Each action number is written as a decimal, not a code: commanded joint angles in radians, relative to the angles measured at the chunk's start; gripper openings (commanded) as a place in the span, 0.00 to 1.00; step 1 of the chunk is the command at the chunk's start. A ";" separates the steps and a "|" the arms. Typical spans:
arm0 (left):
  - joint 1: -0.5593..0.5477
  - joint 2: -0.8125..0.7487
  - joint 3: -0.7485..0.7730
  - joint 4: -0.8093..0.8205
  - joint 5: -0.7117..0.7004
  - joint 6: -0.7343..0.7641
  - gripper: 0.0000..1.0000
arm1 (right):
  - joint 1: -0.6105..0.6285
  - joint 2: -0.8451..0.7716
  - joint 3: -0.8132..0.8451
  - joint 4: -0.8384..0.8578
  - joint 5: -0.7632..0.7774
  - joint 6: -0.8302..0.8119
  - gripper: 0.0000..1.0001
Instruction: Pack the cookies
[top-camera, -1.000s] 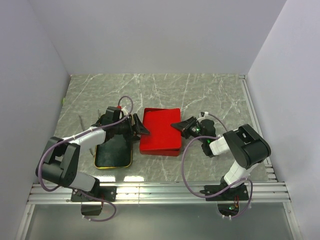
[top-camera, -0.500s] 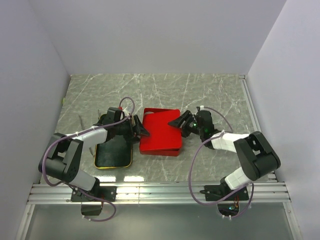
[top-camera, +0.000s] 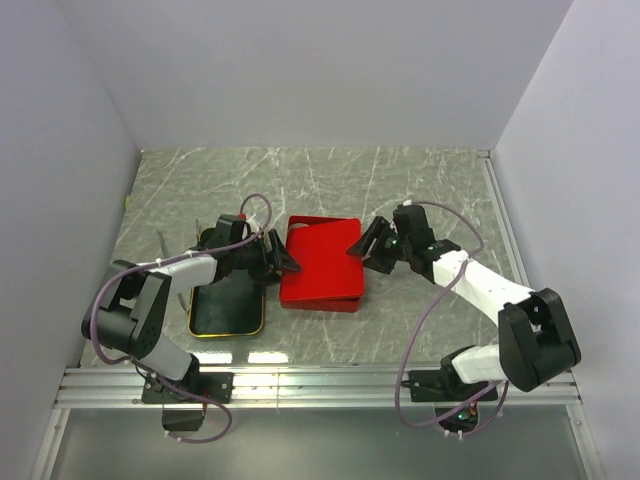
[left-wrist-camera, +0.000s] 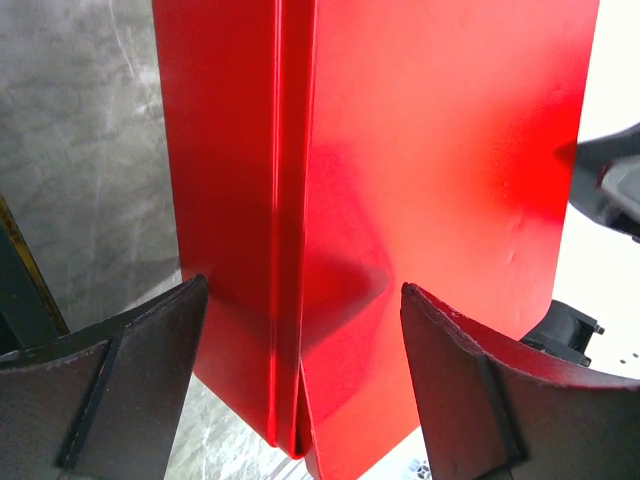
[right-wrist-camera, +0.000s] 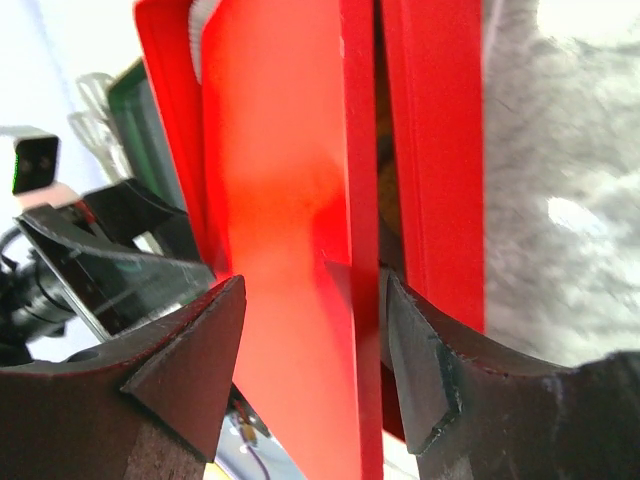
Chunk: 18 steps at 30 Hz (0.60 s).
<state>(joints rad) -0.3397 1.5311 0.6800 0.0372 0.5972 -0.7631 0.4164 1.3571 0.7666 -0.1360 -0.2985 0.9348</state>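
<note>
marble table (top-camera: 420, 190): grey with white veins, flat; white walls close it in on the left, far and right sides; bare stone lies far of the arms and to the right.
tray (top-camera: 228, 308): leftmost, glossy dark green, thin gold rim, rounded corners; the left arm lies over its far end.
left gripper (top-camera: 284, 259): released; its dark wedge fingers (left-wrist-camera: 110, 385) are spread either side of the lid's left rim, just beside the tray.
red lid (top-camera: 322, 268): smooth glossy metal, rectangular, folded rim; sits over the base between both grippers.
cookies (right-wrist-camera: 388, 192): only an orange-brown glimpse in the dark slit between lid and base; the rest are hidden under the lid.
red base (right-wrist-camera: 435, 150): same red metal, resting on the table.
right gripper (top-camera: 358, 248): released; its fingers (right-wrist-camera: 185, 365) straddle the lid's right rim.
</note>
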 joint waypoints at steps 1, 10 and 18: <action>0.001 0.012 0.044 0.064 0.010 0.012 0.83 | 0.005 -0.053 0.034 -0.151 0.032 -0.047 0.65; 0.001 0.024 0.056 0.079 0.006 -0.001 0.82 | 0.027 -0.121 -0.001 -0.229 0.025 -0.039 0.58; 0.001 0.017 0.044 0.099 -0.002 -0.019 0.83 | 0.033 -0.139 -0.030 -0.220 -0.017 -0.045 0.31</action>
<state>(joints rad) -0.3397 1.5551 0.6960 0.0647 0.5896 -0.7731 0.4393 1.2346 0.7525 -0.3466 -0.3019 0.8986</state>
